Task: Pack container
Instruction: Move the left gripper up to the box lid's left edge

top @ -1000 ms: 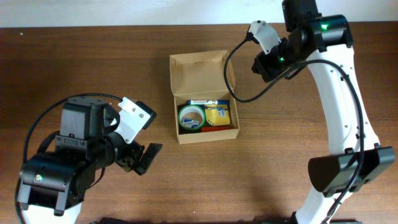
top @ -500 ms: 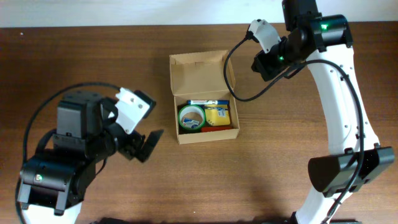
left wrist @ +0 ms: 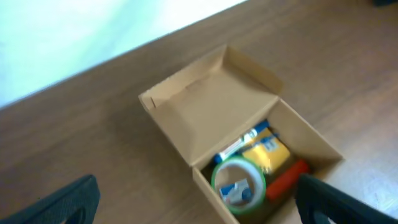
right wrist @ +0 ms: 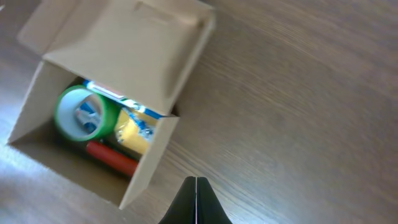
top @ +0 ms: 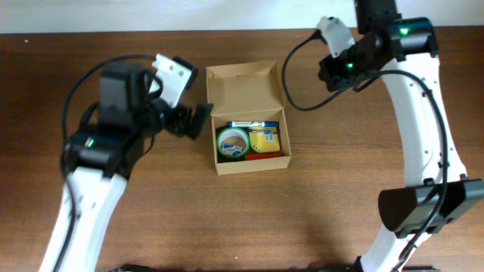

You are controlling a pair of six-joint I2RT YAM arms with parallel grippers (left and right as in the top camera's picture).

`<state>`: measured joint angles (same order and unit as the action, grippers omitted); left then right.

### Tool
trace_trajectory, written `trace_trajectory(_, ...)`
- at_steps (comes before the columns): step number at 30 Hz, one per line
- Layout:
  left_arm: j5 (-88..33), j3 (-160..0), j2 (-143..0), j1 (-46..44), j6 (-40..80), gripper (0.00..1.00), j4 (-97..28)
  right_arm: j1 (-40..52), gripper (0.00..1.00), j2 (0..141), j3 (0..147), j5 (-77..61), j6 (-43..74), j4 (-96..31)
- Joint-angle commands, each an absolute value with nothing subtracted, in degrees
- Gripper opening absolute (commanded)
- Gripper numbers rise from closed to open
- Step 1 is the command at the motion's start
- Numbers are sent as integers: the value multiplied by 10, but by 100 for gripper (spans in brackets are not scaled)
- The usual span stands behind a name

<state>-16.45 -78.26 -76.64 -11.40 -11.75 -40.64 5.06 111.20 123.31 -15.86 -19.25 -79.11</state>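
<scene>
Overhead view, table (top: 325, 211): brown wood, fills pretty much the whole frame;
left arm (top: 91, 189): comes up the left side; left gripper (top: 200, 121) sits just left of the box's open lid; fingers spread wide, nothing between them;
right arm (top: 423, 136): runs up the right side; right gripper (right wrist: 196, 190) upper right, apart from the box; fingers pressed together, holding nothing;
container (top: 243, 89): tan cardboard, centre of frame; lid flipped open toward the top edge;
tape roll (top: 221, 142): green, lying flat in the box's left half;
yellow pack (top: 263, 140): just right of the tape;
red thing (top: 266, 157): along the box's bottom wall; can't tell what it is;
pen (top: 253, 123): blue and white, lying by the hinge.
</scene>
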Motion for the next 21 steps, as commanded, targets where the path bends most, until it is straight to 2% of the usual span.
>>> trace_trajectory(1, -168, -788, -826, -102, -46, 99, -373, 28, 4, 1101, 1230, -149, -155, -786)
trace_trajectory(7, -263, -788, -897, -93, -41, 99, -305, 3, 4, 1119, 1228, -174, -154, -782)
trace_trajectory(8, -260, -788, -903, -93, -41, 89, -295, 2, 4, 1124, 1228, -178, -153, -782)
trace_trajectory(9, -254, -788, -910, -93, -41, 74, -285, 0, 4, 1133, 1228, -181, -153, -780)
trace_trajectory(13, -244, -788, -931, -89, -28, 39, -261, -1, 4, 1170, 1228, -198, -154, -773)
trace_trajectory(14, -234, -788, -935, -86, -20, 18, -259, -1, 4, 1178, 1228, -203, -154, -771)
trace_trajectory(15, -211, -788, -939, -84, -6, 6, -259, -1, 4, 1191, 1228, -212, -153, -766)
trace_trajectory(18, -165, -788, -952, -76, 32, 2, -259, -1, 4, 1217, 1228, -223, -154, -757)
trace_trajectory(21, -152, -788, -967, -66, 39, 2, -258, -1, 4, 1241, 1228, -226, -153, -745)
